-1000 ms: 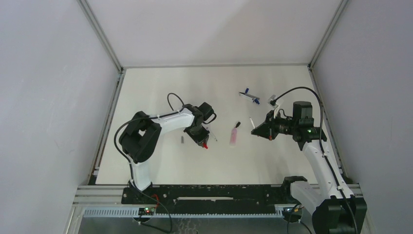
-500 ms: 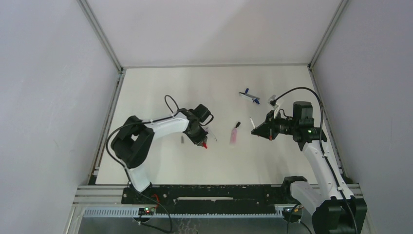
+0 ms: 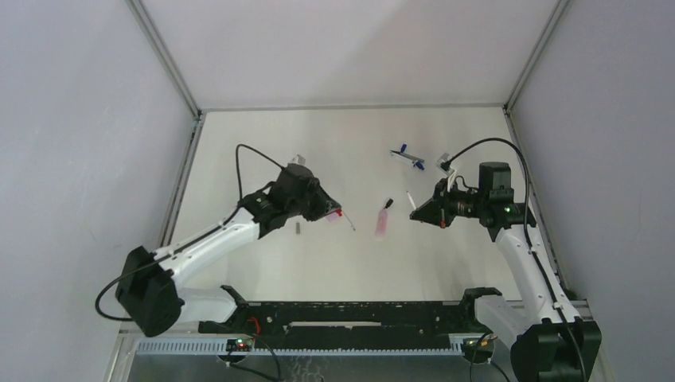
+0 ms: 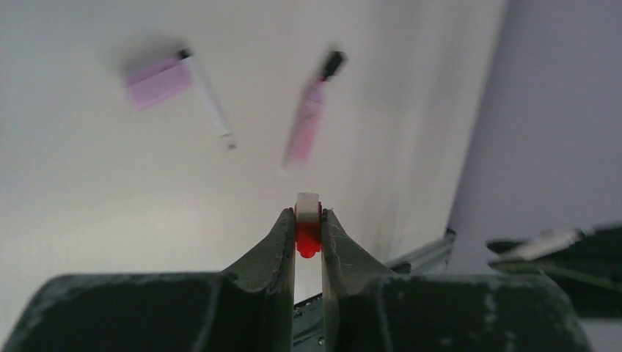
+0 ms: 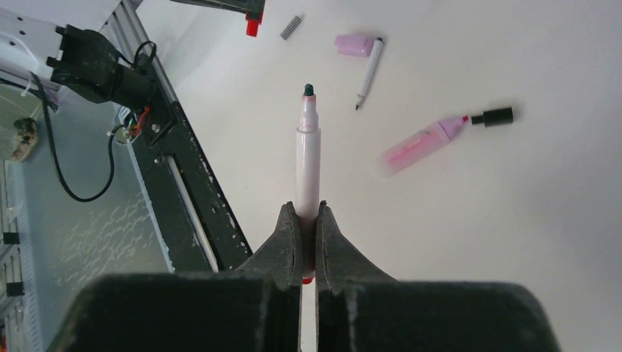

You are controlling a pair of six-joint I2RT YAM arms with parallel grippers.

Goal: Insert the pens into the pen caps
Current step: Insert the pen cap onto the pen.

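Note:
My left gripper (image 4: 308, 220) is shut on a short red pen cap (image 4: 308, 233) with a pale end, held above the table; the top view shows that gripper (image 3: 333, 213) left of centre. My right gripper (image 5: 308, 218) is shut on a thin whitish pen (image 5: 308, 158) with a dark tip and a red rear end, pointing up and toward the back; in the top view it (image 3: 420, 212) hovers at the right. On the table lie a pink marker (image 5: 422, 147), a black cap (image 5: 497, 116), a pink cap (image 5: 354, 45) and a thin white pen (image 5: 369, 70).
A blue-and-white pen (image 3: 407, 157) lies at the back right of the table. A small grey ribbed piece (image 3: 297, 228) sits under the left forearm. The black rail (image 3: 350, 314) runs along the near edge, and grey walls close in both sides.
The left arm has swung out and stretched, and its gripper has risen off the table with the red cap. The right arm and its pen have stayed still.

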